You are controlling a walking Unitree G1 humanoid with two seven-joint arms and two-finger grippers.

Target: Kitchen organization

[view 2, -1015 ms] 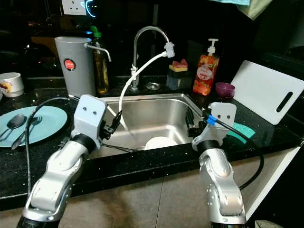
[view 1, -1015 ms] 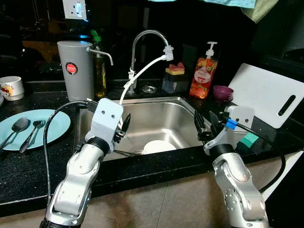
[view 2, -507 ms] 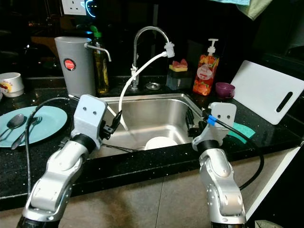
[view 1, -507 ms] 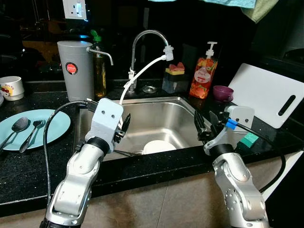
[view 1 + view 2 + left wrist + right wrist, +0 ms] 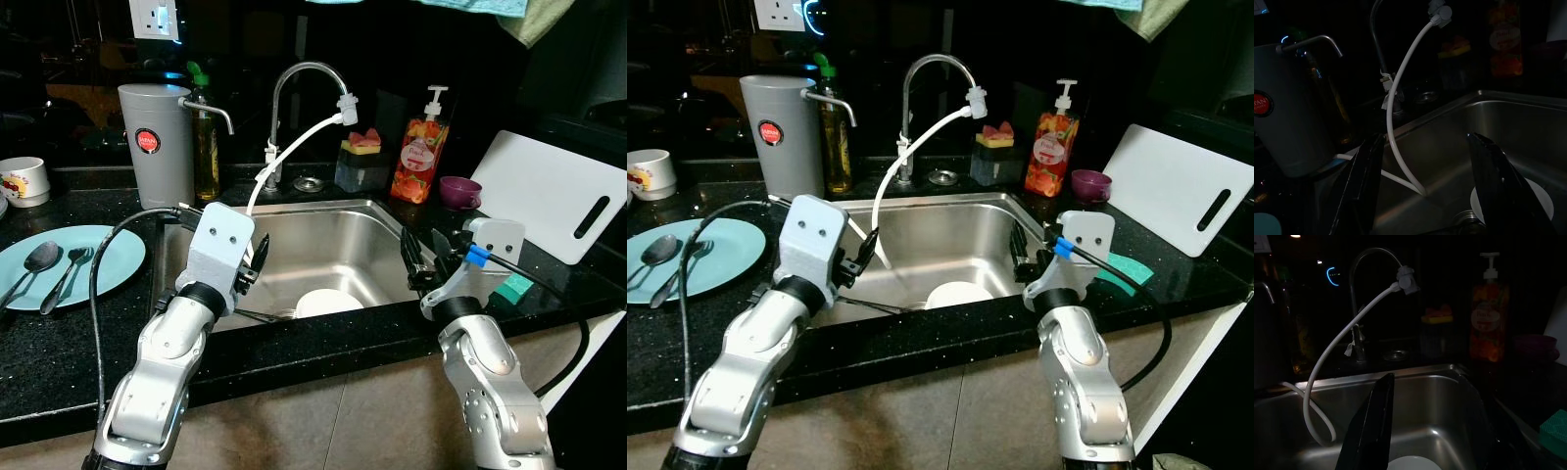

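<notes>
- Holding station at the sink's near rim, both arms look just as they did a second ago, so nothing has been picked up or shifted in that time.
- Left end effector hangs over the sink's 9 o'clock side, fingers spread wide with nothing between them.
- Right end effector sits over the 3 o'clock rim, its fingers also wide apart and empty.
- White plate lies flat on the sink floor at about 6 o'clock of the basin, between the two end effectors and below them; neither touches it.
- A thin utensil lies in the basin at 9 o'clock of that plate; what kind I cannot tell.
- White hose runs from the tap spout down into the basin near the left fingers and could snag a reach.
- On the bench at 9 o'clock of the sink, a teal plate carries a spoon and fork.
- At 3 o'clock lie a green sponge and a white cutting board.
- Along the far edge stand a grey dispenser, soap bottle, purple cup and mug.
- With no change, the tidying seems paused before a grasp; the sink plate looks the likeliest target.
</notes>
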